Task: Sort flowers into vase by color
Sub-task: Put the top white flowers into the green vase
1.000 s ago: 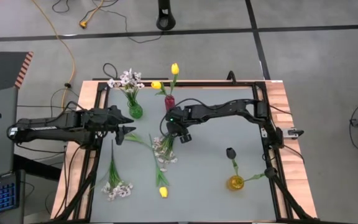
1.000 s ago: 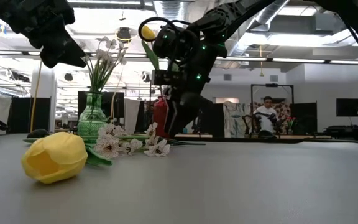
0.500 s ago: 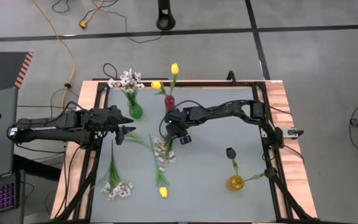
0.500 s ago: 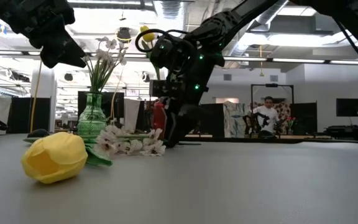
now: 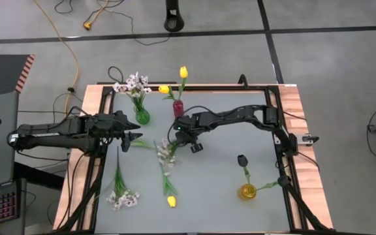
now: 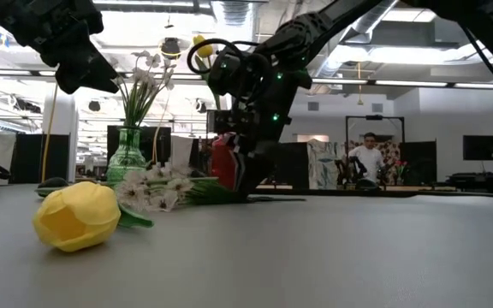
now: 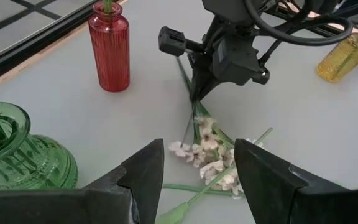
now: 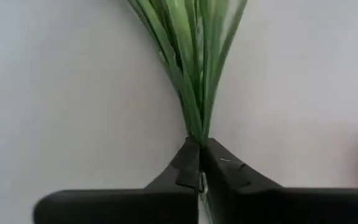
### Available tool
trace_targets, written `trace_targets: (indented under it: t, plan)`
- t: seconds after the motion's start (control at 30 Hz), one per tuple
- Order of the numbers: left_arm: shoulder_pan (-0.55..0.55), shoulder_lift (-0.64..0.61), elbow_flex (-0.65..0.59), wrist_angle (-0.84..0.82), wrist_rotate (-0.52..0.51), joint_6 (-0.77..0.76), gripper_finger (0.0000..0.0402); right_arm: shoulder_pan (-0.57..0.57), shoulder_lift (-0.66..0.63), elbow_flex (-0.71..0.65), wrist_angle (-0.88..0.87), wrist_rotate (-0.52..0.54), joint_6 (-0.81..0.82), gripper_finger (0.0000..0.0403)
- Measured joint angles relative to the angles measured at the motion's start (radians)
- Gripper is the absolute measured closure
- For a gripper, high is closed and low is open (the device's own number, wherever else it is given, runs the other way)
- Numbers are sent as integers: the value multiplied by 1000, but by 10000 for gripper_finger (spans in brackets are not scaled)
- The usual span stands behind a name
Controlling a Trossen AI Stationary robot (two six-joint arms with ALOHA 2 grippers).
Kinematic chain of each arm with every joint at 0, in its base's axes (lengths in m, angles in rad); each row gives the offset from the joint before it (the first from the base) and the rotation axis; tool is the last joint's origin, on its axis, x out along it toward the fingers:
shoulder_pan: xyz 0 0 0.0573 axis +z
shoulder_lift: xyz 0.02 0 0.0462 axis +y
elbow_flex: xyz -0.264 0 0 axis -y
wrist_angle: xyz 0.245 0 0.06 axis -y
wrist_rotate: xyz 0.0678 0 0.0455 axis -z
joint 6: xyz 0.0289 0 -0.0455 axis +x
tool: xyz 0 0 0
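Note:
A spray of white-pinkish blossoms (image 5: 166,151) lies mid-table, and my right gripper (image 5: 175,138) stands at its stem end, shut on the green stems. My left gripper (image 5: 134,138) hovers open left of it, touching nothing. A yellow tulip (image 5: 171,200) and a second white spray (image 5: 123,198) lie flat near the near edge. The green vase (image 5: 141,116) holds white blossoms. The red vase (image 5: 177,108) holds yellow tulips. In the yellow vase (image 5: 247,191) stands a dark tulip (image 5: 242,159). My right gripper pinches the spray's bunched green stems (image 8: 196,127) at their lower end between the two fingertips (image 8: 188,163). It comes from above, pointing down (image 7: 195,96). The stems fan out away from the fingers, and the blossom end (image 7: 211,149) lies on the table.
The red vase (image 7: 109,46) stands close behind my right gripper, the green vase (image 7: 17,155) beside my left one. The lying tulip's stem (image 5: 162,171) runs under the held spray's blossoms. Bare grey table lies between the spray and the yellow vase. A person sits far behind the table (image 6: 366,158).
My right gripper has come down onto the spray's stem end and moved a little toward the table's right and near side. The spray has slid along the table, its blossoms now lying further left.

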Motion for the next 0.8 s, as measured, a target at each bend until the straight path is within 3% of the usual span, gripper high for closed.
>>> trace_targets:
  t: [0.27,0.57,0.8]
  plan:
    - [0,0,0,3,0,0,219,22,-58,-8,-66,4,2,377]
    - [0,0,0,27,-4,7,219,55,-205,-7,-221,132,4,374]
    - [0,0,0,34,-4,7,219,84,-342,-5,-332,162,55,373]
